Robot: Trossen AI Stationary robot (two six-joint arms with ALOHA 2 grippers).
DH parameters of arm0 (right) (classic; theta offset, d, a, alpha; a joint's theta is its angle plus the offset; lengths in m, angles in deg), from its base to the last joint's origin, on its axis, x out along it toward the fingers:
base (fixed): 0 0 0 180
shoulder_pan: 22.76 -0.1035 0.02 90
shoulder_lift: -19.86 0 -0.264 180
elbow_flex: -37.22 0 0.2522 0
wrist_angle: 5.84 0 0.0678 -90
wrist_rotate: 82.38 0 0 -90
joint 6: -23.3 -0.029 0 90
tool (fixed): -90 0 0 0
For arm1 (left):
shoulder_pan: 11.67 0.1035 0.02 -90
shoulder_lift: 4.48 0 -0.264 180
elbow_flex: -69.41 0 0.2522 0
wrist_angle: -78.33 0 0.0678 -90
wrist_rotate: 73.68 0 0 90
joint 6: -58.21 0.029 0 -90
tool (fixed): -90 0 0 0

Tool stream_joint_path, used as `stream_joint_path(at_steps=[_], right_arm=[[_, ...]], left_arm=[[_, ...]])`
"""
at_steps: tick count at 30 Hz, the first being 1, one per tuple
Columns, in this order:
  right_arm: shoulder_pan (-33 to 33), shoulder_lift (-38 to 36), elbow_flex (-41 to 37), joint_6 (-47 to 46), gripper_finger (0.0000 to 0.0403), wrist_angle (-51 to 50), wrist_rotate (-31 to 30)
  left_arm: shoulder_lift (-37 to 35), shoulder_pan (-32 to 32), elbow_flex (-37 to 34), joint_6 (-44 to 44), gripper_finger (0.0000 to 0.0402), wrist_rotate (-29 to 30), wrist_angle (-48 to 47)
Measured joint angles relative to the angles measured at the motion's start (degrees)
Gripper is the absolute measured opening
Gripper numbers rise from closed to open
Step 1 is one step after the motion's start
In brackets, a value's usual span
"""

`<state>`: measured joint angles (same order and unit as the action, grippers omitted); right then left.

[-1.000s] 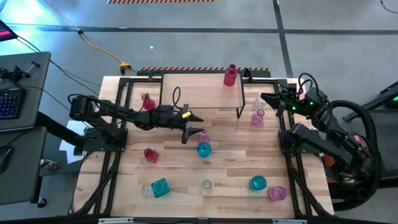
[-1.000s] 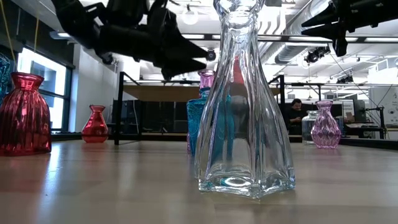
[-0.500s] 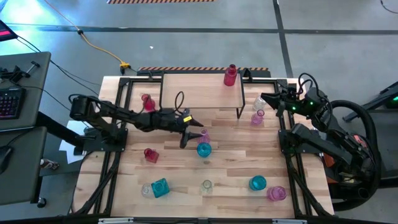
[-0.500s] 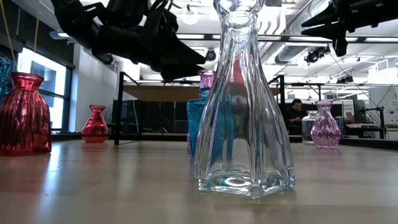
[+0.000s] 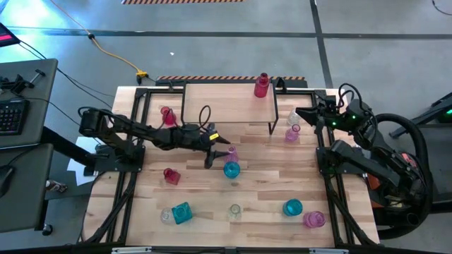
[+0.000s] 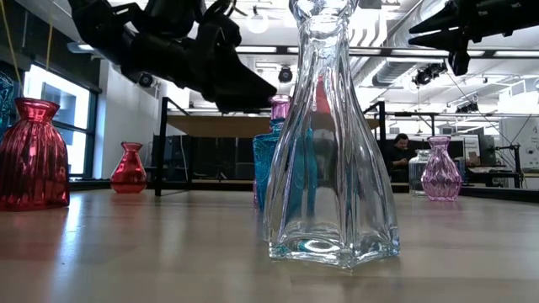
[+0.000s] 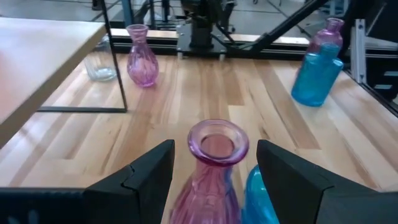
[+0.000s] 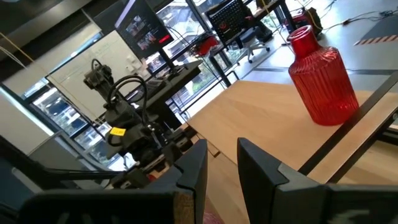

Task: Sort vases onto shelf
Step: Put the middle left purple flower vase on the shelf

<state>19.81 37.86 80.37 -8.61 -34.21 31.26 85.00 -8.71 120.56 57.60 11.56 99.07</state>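
Pink vase (image 7: 214, 168) between spread left hand (image 7: 214, 163) (arm outstretched).

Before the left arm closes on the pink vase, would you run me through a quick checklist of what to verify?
1. Left gripper fingers open: ok.
2. Pink vase neck sits between the open fingers: ok, centred in the left wrist view.
3. Pink vase upright: ok.
4. Clearance from neighbours: not ok; a teal vase stands right against it, beside one finger.
5. Room on the shelf: ok; only a red vase stands on it, near one corner.
6. Right gripper out of the way: ok, it hovers by the shelf's right end, fingers nearly shut, holding nothing.
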Motion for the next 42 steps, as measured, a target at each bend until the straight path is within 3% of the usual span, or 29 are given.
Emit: stream_joint_path(at_steps=[22,26,42], right_arm=[[0.00,0.00,0.00,1.54,0.0069,0.04,0.11],[0.01,0.00,0.00,1.50,0.0069,0.04,0.09],[0.02,-0.02,0.00,1.35,0.0069,0.10,0.11]], left_arm=[[0.03,0.13,1.76,0.95,0.0221,-0.54,-3.21],[1.80,0.14,4.45,1.72,0.0221,-1.01,-6.67],[6.80,1.57,7.17,-1.81,0.0216,-3.72,-4.87]])
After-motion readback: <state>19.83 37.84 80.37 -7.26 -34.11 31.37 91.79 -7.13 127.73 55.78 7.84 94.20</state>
